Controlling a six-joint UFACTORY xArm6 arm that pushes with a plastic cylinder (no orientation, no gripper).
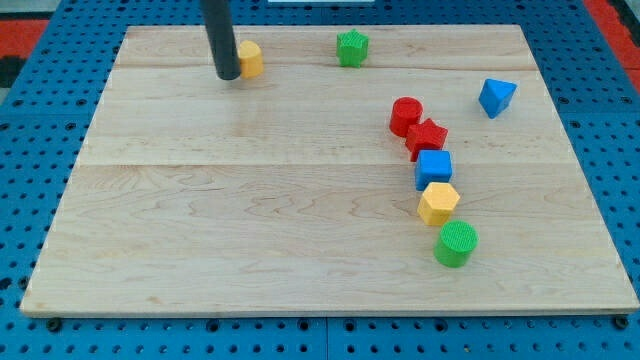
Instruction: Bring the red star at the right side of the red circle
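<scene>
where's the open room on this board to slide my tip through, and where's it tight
Bare wood fills the view's left and bottom-left, below my tip and the yellow block. A smaller gap lies between the red circle and blue triangle. Tight: red star, blue cube, yellow hexagon, green cylinder run in a near-touching chain.

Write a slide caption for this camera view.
My tip beside the yellow block, far from red star touching red circle.
</scene>
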